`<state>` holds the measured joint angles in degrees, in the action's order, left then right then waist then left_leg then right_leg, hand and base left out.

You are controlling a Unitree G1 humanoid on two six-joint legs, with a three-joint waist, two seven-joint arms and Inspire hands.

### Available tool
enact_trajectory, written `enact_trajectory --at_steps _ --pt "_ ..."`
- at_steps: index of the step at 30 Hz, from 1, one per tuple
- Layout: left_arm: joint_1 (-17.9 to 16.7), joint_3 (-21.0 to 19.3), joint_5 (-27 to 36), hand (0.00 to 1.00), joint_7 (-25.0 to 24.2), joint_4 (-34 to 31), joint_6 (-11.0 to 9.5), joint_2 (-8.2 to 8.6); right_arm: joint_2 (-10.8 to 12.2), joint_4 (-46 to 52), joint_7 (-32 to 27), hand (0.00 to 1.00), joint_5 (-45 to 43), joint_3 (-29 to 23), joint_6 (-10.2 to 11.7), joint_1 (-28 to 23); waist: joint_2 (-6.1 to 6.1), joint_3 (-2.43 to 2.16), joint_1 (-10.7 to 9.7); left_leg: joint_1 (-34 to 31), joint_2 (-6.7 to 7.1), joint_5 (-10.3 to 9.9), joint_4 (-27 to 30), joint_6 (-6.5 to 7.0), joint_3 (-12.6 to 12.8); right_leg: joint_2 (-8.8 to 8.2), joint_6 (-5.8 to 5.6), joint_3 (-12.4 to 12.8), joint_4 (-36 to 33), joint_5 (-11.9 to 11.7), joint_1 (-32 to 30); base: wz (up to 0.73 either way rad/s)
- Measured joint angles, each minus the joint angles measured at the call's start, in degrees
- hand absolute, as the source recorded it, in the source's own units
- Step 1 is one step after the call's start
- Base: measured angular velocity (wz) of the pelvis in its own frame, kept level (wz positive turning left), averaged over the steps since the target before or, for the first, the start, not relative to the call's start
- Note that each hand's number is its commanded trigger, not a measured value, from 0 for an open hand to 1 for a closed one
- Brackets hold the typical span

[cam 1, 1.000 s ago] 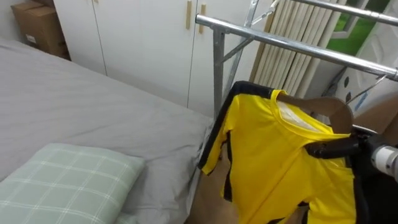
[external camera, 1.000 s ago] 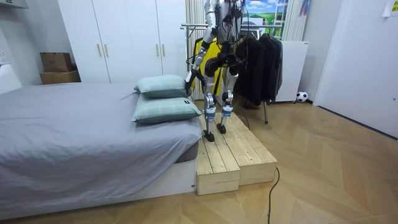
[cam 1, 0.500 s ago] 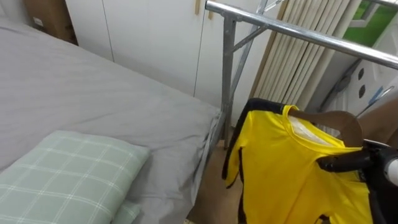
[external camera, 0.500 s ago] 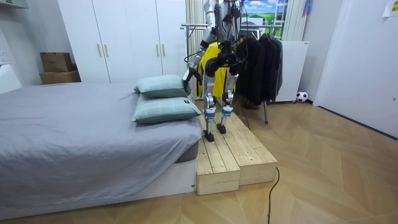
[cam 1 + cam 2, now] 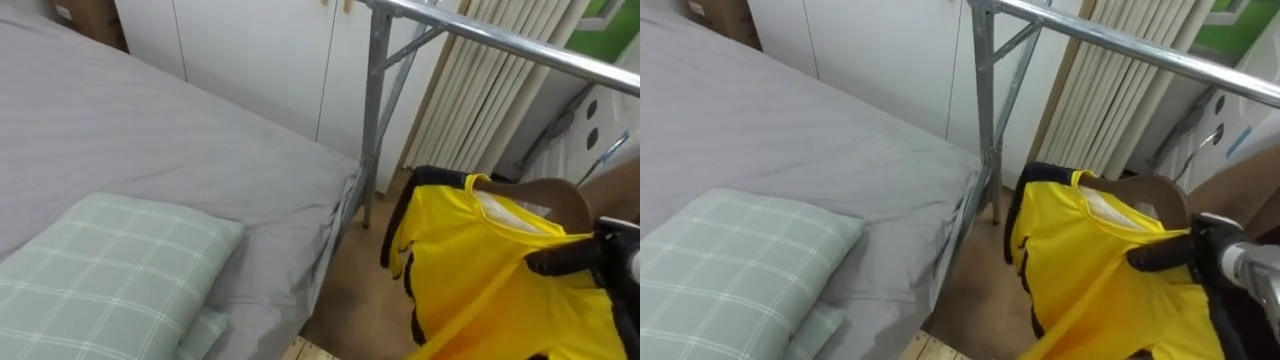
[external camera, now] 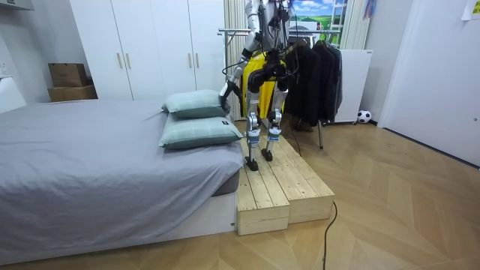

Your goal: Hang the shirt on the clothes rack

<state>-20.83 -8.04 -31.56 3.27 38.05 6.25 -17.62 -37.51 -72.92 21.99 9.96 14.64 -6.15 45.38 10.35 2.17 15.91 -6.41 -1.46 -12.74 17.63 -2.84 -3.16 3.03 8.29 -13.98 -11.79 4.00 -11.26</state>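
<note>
Since a second ago the right hand (image 5: 572, 259) has swung the yellow shirt (image 5: 480, 270) on its wooden hanger (image 5: 548, 192) farther below the rack rail (image 5: 480, 38). Shirt hangs below the rail, not yet hooked. Fingers curl round the hanger's shoulder. Left hand (image 6: 227, 91) sits low, left of the rail; its fingers are open.

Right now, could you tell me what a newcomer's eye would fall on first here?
The bright yellow shirt on its wooden hanger, at lower right, gripped in the right hand. Above it the metal clothes rail slants across; a green checked pillow lies on the grey bed at lower left.
</note>
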Motion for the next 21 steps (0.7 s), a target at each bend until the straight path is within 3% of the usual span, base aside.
enact_trajectory --at_steps 3,9,15,21 --pt "-0.19 -0.04 -0.05 0.0 0.01 -0.27 0.0 -0.1 -1.27 0.76 -2.26 1.0 -3.66 0.0 0.47 3.16 0.03 -0.03 -0.04 0.19 -0.02 0.0 0.03 0.0 -0.04 0.03 0.6 -0.07 -0.04 -0.35 0.17 0.0" --pt "-0.34 -0.21 0.17 0.0 0.08 -0.16 -0.09 -0.1 -2.99 4.77 -6.33 1.0 -6.59 -0.03 1.4 3.74 0.25 -0.19 -0.1 0.35 0.04 -0.01 0.06 0.0 0.08 0.03 -0.11 0.18 -0.09 -0.09 0.31 0.0" --pt "-0.84 -0.23 0.58 0.0 0.86 0.39 -0.38 -0.1 -4.93 5.01 -9.41 1.0 -7.33 0.0 1.66 4.15 0.51 -0.47 -0.44 0.24 -0.01 -0.02 0.7 0.01 -0.01 0.01 -0.02 0.1 0.04 -0.27 0.85 0.0" --pt "-1.54 -0.22 0.47 0.0 1.13 0.4 -0.41 -0.09 -5.29 5.15 -10.98 1.0 -8.33 0.01 1.83 4.16 0.43 -0.57 -1.56 0.2 0.0 -0.08 1.12 0.06 0.02 -0.02 -0.16 0.06 -0.01 -0.4 1.03 0.0"
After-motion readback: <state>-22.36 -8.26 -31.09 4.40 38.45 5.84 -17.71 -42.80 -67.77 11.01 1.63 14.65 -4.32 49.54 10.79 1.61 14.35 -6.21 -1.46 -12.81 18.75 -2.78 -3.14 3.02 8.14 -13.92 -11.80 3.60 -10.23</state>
